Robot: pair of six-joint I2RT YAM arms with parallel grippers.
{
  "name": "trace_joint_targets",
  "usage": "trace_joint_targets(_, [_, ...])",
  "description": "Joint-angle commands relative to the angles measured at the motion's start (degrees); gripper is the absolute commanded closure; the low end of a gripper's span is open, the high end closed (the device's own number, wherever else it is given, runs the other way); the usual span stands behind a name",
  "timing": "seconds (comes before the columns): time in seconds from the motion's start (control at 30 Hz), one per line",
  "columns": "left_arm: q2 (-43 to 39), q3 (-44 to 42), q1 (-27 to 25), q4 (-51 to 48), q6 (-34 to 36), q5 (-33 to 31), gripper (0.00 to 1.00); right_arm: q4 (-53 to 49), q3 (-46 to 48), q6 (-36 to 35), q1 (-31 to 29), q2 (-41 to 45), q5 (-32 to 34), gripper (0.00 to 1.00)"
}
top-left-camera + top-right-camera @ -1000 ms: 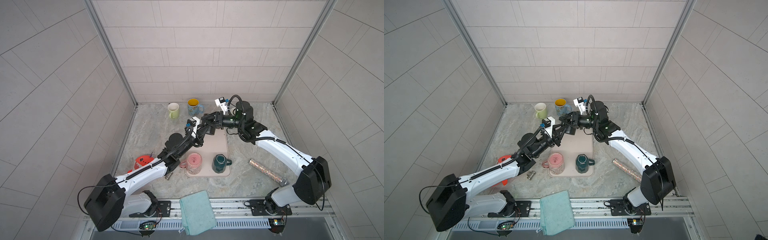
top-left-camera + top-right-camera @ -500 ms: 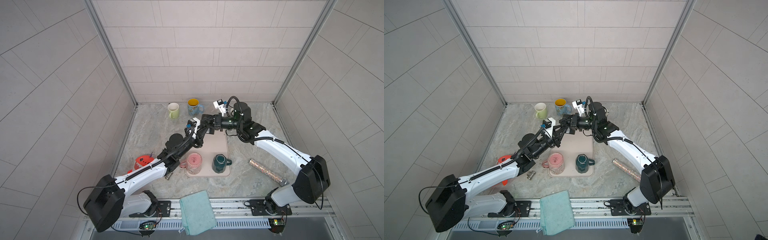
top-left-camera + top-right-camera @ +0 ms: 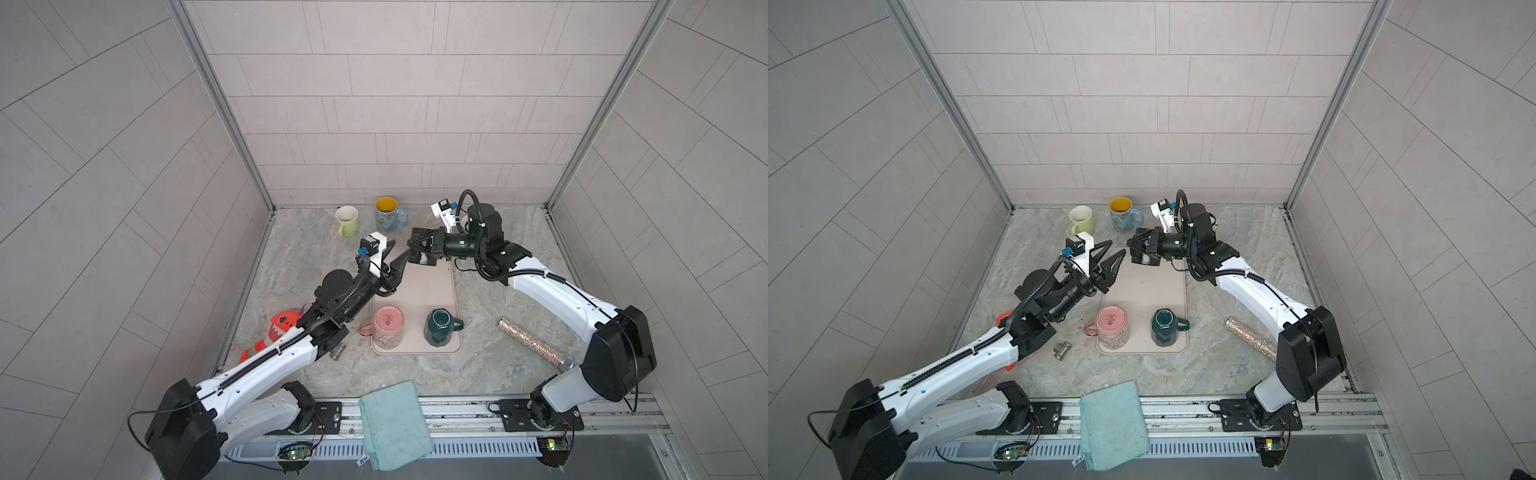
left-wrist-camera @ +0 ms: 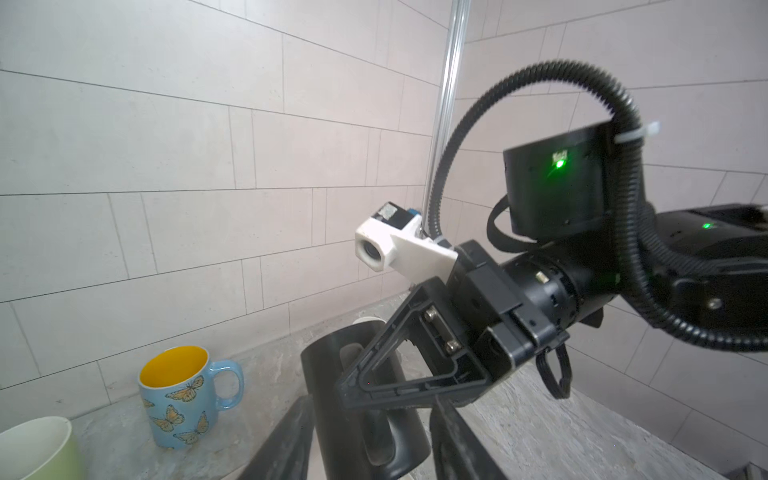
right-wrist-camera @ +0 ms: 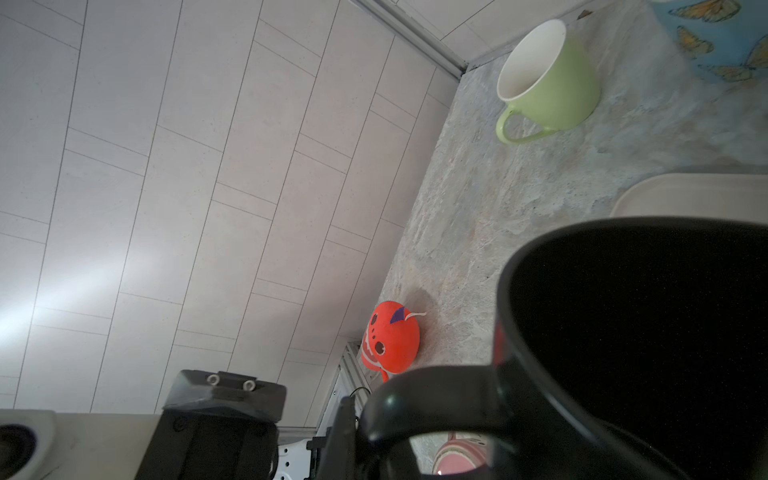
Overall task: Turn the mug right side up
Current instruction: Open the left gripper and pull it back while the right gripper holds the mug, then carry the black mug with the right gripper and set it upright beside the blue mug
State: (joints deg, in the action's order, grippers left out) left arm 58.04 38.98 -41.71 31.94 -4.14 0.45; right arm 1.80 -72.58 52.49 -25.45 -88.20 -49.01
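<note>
**Black mug clamped in the right gripper, set-down to come**

The right gripper [image 3: 417, 249] is closed tight on the black mug [image 3: 424, 261] and holds it aloft, with the far end of the beige tray [image 3: 432, 291] beneath it. The mug's open mouth faces the right wrist camera, so it looks close to upright, but the exact tilt is unclear. The left gripper [image 3: 1112, 254] hovers just beside the mug with its jaws apart. Whether its spread fingers [image 4: 286, 444] touch the mug cannot be told. The turn itself seems nearly made. Next, the left arm should back clear. The right should then level the mug, lower its base onto the tray below and let go.
</note>
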Motion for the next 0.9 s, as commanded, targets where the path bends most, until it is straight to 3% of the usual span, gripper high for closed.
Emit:
trace_joint_targets(0.0, [-2.48, 1.66, 0.13, -6.51, -0.62, -7.45, 0.44, 2.42, -4.46, -7.83, 1.18, -0.85, -0.12, 1.0])
trace_joint_targets(0.1, [-3.61, 5.0, 3.3, -15.88, -4.62, -8.05, 0.41, 0.8, -6.1, -14.46, 1.87, -3.7, 0.55, 1.0])
trace_joint_targets(0.33, [-1.01, 13.27, 18.48, -30.09, -19.24, 11.5, 0.4, 0.44, -9.07, -28.45, 3.42, -11.71, 3.91, 1.0])
trace_joint_targets(0.53, [2.56, 16.71, 22.8, -32.91, -23.3, 20.9, 0.4, 3.11, -12.4, -36.36, 4.61, -20.74, 6.77, 1.0])
trace_joint_targets(0.63, [3.86, 16.88, 23.36, -32.92, -24.37, 22.45, 0.4, 7.06, -13.71, -37.28, 5.43, -25.3, 6.74, 1.0])
trace_joint_targets(0.87, [5.62, 16.57, 24.65, -32.12, -25.39, 23.06, 0.4, 20.42, -17.27, -32.24, 8.42, -33.71, 5.88, 1.0])
